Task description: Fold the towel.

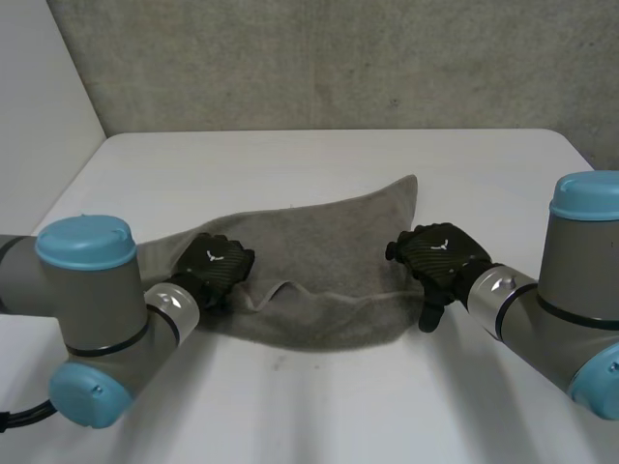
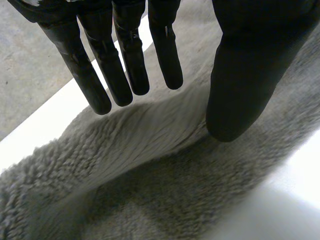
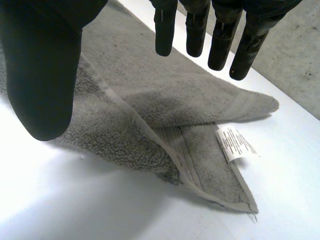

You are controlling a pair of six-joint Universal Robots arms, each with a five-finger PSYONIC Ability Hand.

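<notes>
A grey towel (image 1: 329,251) lies rumpled and partly doubled over on the white table (image 1: 319,406). My left hand (image 1: 215,266) rests over the towel's left end. In the left wrist view its fingers (image 2: 125,65) are straight and spread from the thumb, just above a raised ridge of the towel (image 2: 150,165), and they grip nothing. My right hand (image 1: 437,256) hovers at the towel's right end. Its fingers (image 3: 200,30) are straight and apart from the thumb, above the folded corner of the towel (image 3: 165,90). A white label (image 3: 235,144) sits on the layer under that corner.
A rough grey wall (image 1: 338,58) runs behind the table's far edge. Bare tabletop lies in front of the towel and beyond it. Both arms come in from the near corners.
</notes>
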